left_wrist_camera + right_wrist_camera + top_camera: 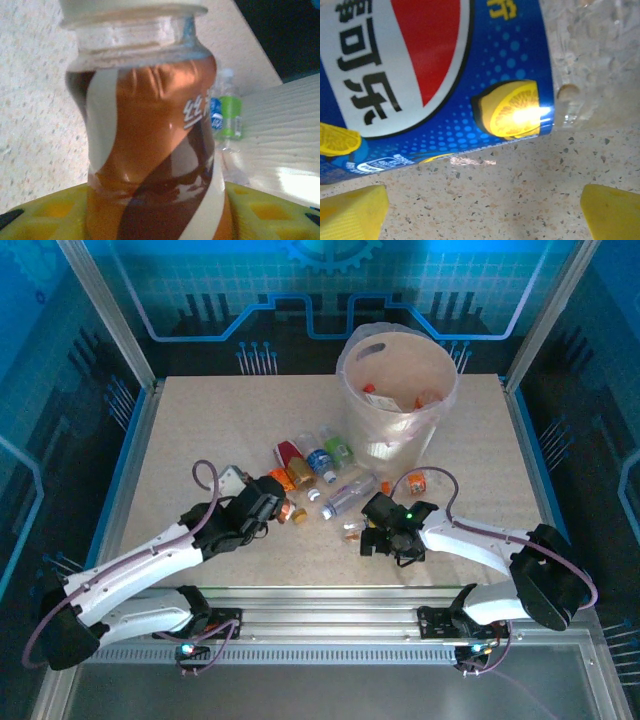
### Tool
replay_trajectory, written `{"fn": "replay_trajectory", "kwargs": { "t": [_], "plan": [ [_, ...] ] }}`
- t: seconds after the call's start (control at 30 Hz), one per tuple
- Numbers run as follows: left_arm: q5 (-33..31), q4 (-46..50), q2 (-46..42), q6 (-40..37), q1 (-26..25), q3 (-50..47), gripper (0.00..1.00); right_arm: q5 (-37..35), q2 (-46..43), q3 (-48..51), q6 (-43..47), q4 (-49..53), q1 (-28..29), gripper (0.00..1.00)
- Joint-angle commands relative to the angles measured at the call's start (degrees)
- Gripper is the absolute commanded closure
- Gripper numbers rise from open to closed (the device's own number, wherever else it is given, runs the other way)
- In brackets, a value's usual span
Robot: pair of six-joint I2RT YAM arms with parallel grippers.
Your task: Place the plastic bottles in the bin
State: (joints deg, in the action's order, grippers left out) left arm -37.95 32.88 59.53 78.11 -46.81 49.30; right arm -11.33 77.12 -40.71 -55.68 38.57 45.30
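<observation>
Left end effector [274, 504] clenches one brown-labelled bottle [150, 150]; right end effector [482, 206] gapes just before one blue-labelled bottle [445, 75].

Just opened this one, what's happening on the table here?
Two arms are clearing plastic bottles into the white bin. The left gripper is clamped on a brown-labelled bottle. The right gripper is open, poised at a blue-labelled bottle lying on the table. Several other bottles lie in a loose cluster before the bin, which already holds a few.

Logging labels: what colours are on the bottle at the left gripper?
The bottle is orange with dark brown and cream bands; clearest in left wrist view.
</observation>
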Motion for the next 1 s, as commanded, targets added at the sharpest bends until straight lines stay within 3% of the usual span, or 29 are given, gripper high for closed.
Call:
{"fn": "replay_trajectory", "kwargs": {
  "t": [0.0,0.23,0.4,0.97],
  "plan": [
    [-4.5,-4.7,-0.9,-13.3,1.5,3.2,0.58,0.0,0.0,-1.2,-0.4,1.6,-0.7,0.0],
    [-1.8,-15.0,-0.5,-29.7,5.6,7.2,0.59,-0.2,0.2,-1.2,-0.4,1.4,-0.7,0.0],
    [4.4,-22.4,1.7,-39.3,8.8,10.9,0.6,-0.2,0.4,-1.4,-0.7,1.4,-0.6,0.01],
    [17.7,-33.0,16.8,-52.6,11.1,28.3,0.61,-0.4,1.3,-2.4,-0.1,1.2,-0.6,0.0]
  ]
}}
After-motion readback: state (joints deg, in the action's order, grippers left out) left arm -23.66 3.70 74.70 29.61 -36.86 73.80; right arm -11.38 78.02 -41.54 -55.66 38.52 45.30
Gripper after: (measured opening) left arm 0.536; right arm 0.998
